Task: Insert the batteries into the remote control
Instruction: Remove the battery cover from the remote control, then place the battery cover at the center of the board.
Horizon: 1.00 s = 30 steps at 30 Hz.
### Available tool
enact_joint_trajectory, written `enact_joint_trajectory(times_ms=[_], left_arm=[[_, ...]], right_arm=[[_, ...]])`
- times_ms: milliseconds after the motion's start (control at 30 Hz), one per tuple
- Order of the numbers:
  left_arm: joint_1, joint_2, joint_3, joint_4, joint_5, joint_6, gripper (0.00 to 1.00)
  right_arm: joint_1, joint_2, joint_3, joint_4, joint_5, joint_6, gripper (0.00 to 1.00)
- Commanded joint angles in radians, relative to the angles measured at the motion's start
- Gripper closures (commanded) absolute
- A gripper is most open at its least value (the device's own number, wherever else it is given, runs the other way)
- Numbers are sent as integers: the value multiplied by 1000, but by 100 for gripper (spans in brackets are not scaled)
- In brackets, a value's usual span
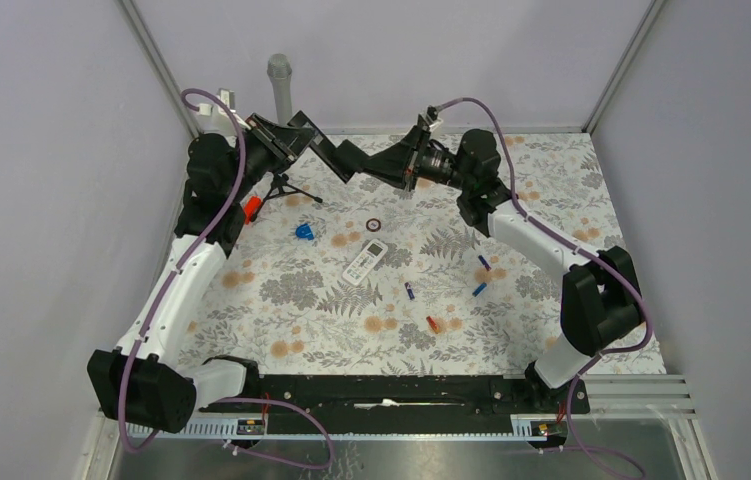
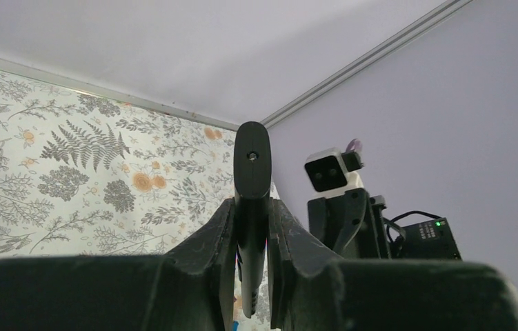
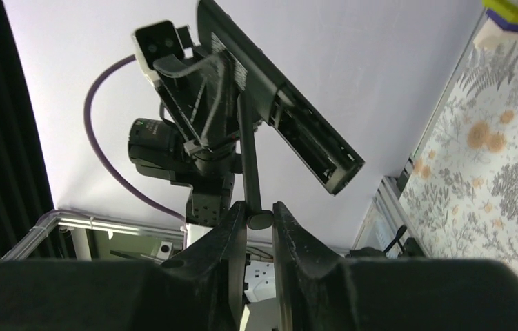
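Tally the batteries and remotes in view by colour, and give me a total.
Blue batteries: 3, loose on the table
Orange-red battery: 1, loose on the table
White remote: 1, on the table
Black remote: 1, in the left pincer
Total: 6

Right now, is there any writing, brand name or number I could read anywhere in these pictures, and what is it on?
No text can be read anywhere.
White remote: button marks too small to read.
Black remote in the left jaws: a pale patch, perhaps a label, too blurred.
Thin black strip in the right jaws: no print visible.
Black box with a green light: no legible label.
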Motion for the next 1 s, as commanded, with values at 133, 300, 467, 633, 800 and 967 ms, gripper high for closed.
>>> enact_joint_trajectory(times_ms=[133,300,467,633,800,967], left_arm=[[1,-10,-36,-35,-47,136,100],[3,-35,-90,-34,-2,164,100],[4,-41,-124,12,94,166,100],[3,-36,-147,44,153,166,100],[3,-38,-160,53,181,172,100],[3,-43,-160,65,214,181,100]], right_arm=[[-102,-55,-54,-7,65,-91,100],[-168,-63,-161,-332,149,-320,100],[-188,-19,-252,-455,221,-423,100],[-192,47,-262,-527,289,-473,100],[-195,108,-274,-568,347,-497,100],[-195,127,-263,-665,411,-530,88]])
